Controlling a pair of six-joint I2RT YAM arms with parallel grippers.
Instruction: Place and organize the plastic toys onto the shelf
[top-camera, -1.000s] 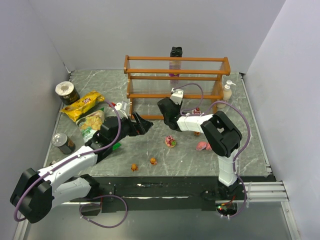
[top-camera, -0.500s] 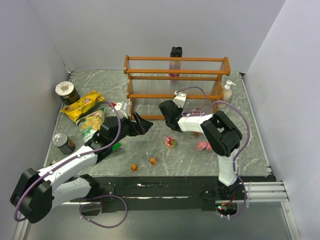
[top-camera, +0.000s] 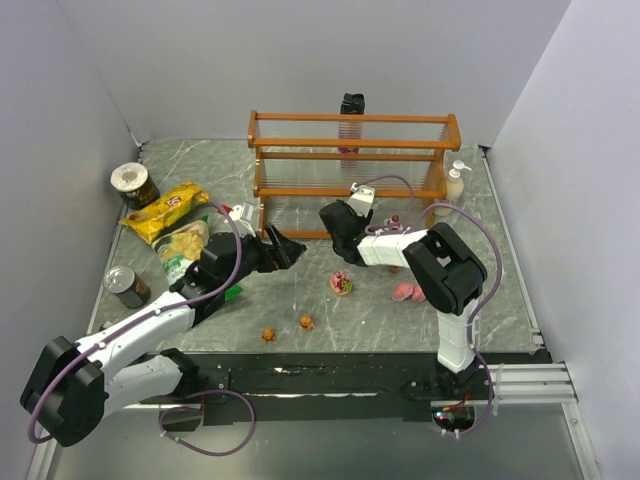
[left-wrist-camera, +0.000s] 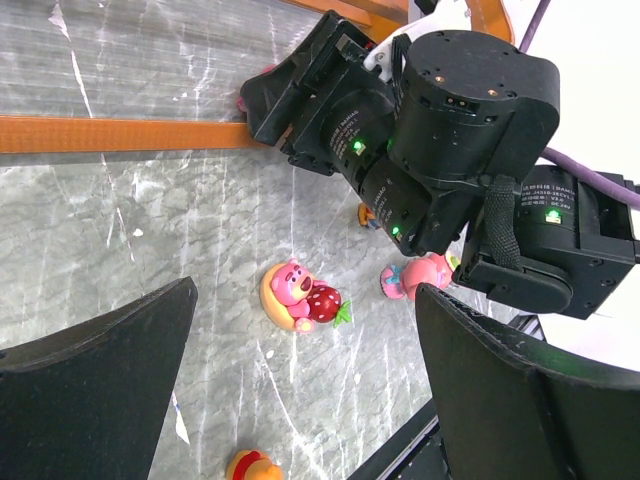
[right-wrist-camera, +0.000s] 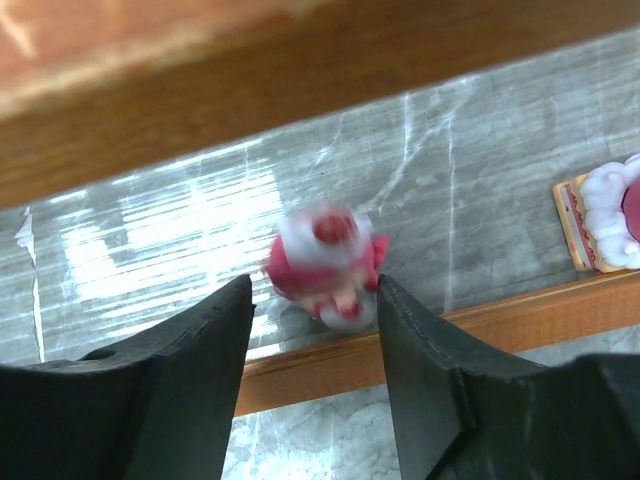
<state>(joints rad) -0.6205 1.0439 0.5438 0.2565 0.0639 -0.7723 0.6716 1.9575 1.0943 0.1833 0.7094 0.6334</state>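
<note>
Possibly the pink toy (right-wrist-camera: 325, 250), loose in the part-open right claw (right-wrist-camera: 315, 290), gets knocked off the shelf (right-wrist-camera: 500, 318) by a jaw

No lettering can be read: the print on the yellow chip bag (top-camera: 165, 210) and the right arm's labels (left-wrist-camera: 343, 128) is too small.

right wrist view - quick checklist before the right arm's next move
1. Pink toy over the shelf bottom tier: ok
2. Toy standing settled: cannot tell, blurred
3. Right gripper let go of it: cannot tell, fingers flank it closely
4. Neighbouring toy clear of the fingers: ok
5. Left gripper open, empty: ok
6. All toys shelved: not ok, bear toy lies on the table
</note>
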